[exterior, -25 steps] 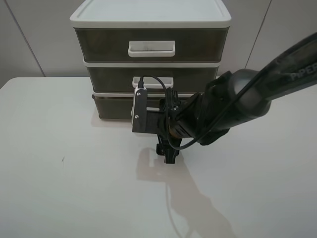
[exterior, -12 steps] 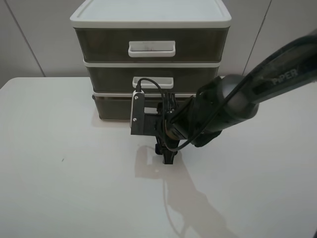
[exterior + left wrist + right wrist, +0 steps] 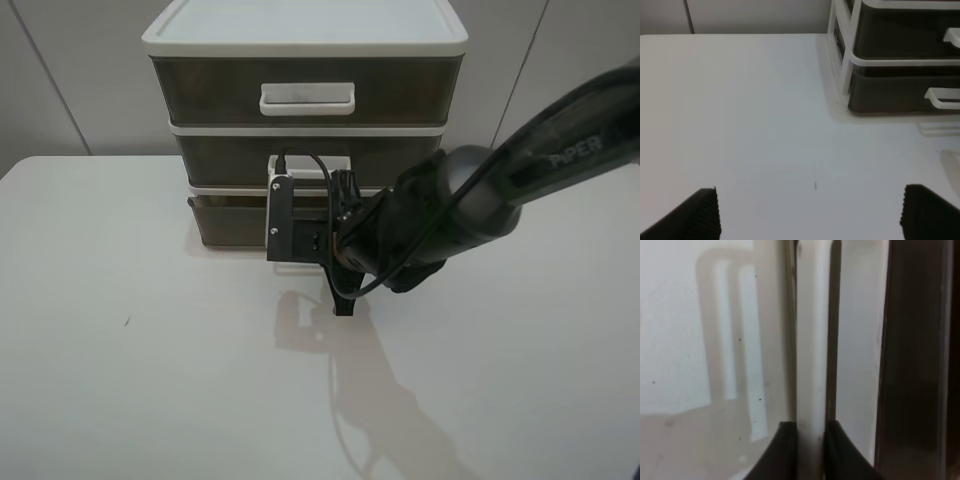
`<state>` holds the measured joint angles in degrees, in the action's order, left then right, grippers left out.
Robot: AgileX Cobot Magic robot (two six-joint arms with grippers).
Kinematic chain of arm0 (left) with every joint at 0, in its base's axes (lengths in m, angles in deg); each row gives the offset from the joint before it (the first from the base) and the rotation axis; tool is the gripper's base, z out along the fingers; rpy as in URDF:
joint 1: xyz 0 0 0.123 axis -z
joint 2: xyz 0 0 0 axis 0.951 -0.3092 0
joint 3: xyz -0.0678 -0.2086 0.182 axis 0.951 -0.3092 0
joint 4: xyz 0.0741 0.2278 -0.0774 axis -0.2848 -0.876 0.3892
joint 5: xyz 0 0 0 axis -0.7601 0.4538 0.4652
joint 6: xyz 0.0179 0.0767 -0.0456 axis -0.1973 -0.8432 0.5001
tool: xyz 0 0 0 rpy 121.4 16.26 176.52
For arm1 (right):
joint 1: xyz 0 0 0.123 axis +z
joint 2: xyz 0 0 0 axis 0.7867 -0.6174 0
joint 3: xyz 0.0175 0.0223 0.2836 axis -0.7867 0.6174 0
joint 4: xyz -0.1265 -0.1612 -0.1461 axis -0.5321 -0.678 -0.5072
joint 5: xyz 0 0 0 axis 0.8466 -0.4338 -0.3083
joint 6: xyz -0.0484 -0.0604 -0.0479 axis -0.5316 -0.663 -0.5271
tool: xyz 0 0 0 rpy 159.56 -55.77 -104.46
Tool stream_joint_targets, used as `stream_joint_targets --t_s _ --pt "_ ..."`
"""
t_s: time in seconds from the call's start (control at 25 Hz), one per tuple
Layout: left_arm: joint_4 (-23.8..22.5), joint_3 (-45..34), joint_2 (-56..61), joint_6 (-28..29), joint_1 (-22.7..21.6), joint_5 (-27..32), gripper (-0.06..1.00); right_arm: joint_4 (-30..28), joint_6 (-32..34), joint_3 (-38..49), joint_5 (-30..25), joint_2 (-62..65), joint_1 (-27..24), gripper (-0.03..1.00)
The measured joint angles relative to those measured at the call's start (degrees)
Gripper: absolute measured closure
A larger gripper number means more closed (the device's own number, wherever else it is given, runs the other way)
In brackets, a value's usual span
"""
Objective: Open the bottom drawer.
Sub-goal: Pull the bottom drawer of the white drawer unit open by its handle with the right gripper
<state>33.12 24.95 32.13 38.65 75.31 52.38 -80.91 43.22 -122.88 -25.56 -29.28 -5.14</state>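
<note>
The bottom drawer (image 3: pixel 226 222), shallow and smoky brown, is the lowest of three in a white-framed unit. My right gripper (image 3: pixel 320 222) is at the middle of its front, with the wrist camera housing covering the handle in the high view. In the right wrist view the gripper (image 3: pixel 812 440) is shut, both dark fingers (image 3: pixel 788 452) pinching the white handle bar (image 3: pixel 812 340) beside the dark drawer front (image 3: pixel 915 365). My left gripper (image 3: pixel 810 215) is open and empty over the bare table. Its view shows the drawer (image 3: pixel 885 95) and handle (image 3: pixel 942 98) off to one side.
The middle drawer (image 3: pixel 225 158) and the tall top drawer (image 3: pixel 205 90) sit shut above it, under a white lid (image 3: pixel 300 25). The white table (image 3: pixel 130 340) stretches in front and to the left. A grey wall stands behind the unit.
My right gripper and its wrist camera have shifted slightly. The drawer front has come out slightly.
</note>
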Motion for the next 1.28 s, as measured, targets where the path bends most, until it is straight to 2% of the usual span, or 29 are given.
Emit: stream_joint_targets --t_s 0.4,0.72,1.28 --pt "0.00 0.00 0.00 0.00 0.00 0.00 0.20 2.37 0.29 0.93 0.14 1.77 3.09 0.86" --pt "0.00 0.00 0.00 0.00 0.00 0.00 0.20 3.50 0.41 4.88 -0.38 5.08 5.88 0.86" --pt "0.00 0.00 0.00 0.00 0.00 0.00 0.20 12.37 0.46 10.65 -4.16 10.06 14.99 0.86"
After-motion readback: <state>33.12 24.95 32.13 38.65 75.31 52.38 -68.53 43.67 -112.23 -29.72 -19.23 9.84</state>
